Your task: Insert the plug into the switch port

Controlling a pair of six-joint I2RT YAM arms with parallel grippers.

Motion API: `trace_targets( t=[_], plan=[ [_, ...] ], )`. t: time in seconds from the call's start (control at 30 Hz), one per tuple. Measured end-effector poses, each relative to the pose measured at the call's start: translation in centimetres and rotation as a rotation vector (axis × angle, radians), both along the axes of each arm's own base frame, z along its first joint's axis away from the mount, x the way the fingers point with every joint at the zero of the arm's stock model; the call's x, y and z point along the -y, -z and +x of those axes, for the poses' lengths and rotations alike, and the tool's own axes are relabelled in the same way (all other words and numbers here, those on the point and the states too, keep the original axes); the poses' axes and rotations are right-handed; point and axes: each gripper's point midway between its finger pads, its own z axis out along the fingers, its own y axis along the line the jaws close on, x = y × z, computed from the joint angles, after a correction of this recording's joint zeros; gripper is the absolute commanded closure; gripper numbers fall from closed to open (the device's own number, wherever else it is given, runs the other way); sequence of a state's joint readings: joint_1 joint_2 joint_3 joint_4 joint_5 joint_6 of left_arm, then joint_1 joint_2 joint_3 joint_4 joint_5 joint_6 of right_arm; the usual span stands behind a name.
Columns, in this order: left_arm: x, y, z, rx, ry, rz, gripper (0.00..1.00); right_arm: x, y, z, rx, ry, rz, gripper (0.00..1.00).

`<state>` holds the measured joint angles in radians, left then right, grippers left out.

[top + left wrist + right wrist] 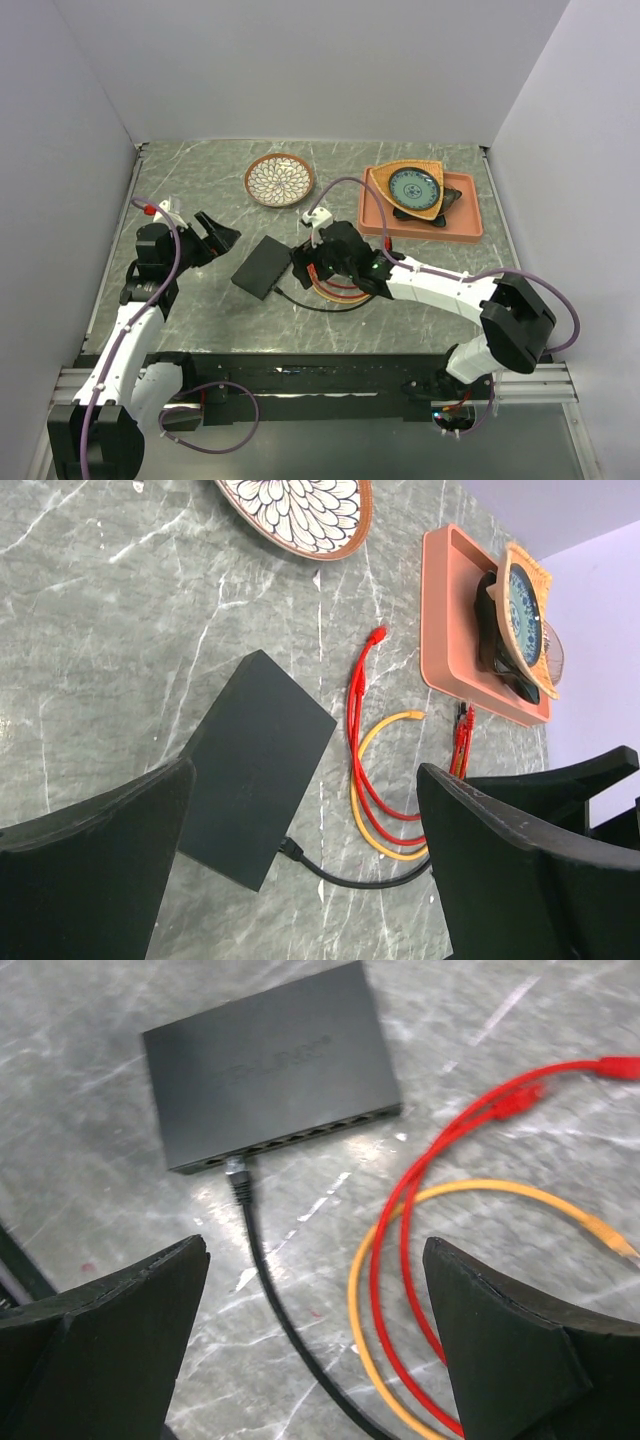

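Observation:
The switch (262, 266) is a flat matte-black box lying on the marble table, also in the left wrist view (255, 770) and the right wrist view (265, 1065). A black plug (237, 1175) sits in a port at one end of its socket row, and its black cable (270, 1290) trails away to the right. The same plug (290, 850) shows at the box's edge. My left gripper (305, 772) hangs open to the left of the switch, holding nothing. My right gripper (315, 1250) stands open above the cable, just right of the switch, touching nothing.
Loose red cables (400, 1220) and an orange cable (480, 1190) loop on the table beside the switch, beneath my right gripper. A patterned plate (280, 180) lies at the back. A pink tray (470, 228) at the back right holds an orange dish (413, 187).

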<state>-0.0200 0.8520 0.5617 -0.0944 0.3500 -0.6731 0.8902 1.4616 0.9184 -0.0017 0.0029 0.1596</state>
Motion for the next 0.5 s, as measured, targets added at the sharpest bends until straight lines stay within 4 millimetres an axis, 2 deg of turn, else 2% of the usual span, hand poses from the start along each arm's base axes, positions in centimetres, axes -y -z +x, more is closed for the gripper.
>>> trace_targets(
  t=[0.2, 0.37, 0.5],
  plan=[
    [0.0, -0.1, 0.0, -0.002, 0.001, 0.000, 0.01, 1.1, 1.1, 1.9, -0.021, 0.118, -0.043, 0.07],
    [0.1, -0.1, -0.1, -0.003, 0.007, -0.003, 0.01, 2.9, 3.2, 3.6, -0.082, 0.234, -0.074, 0.07],
    [0.3, 0.0, -0.1, -0.009, 0.016, -0.007, 0.01, 3.5, 4.3, 4.7, -0.112, 0.288, -0.082, 0.01]
  ],
)
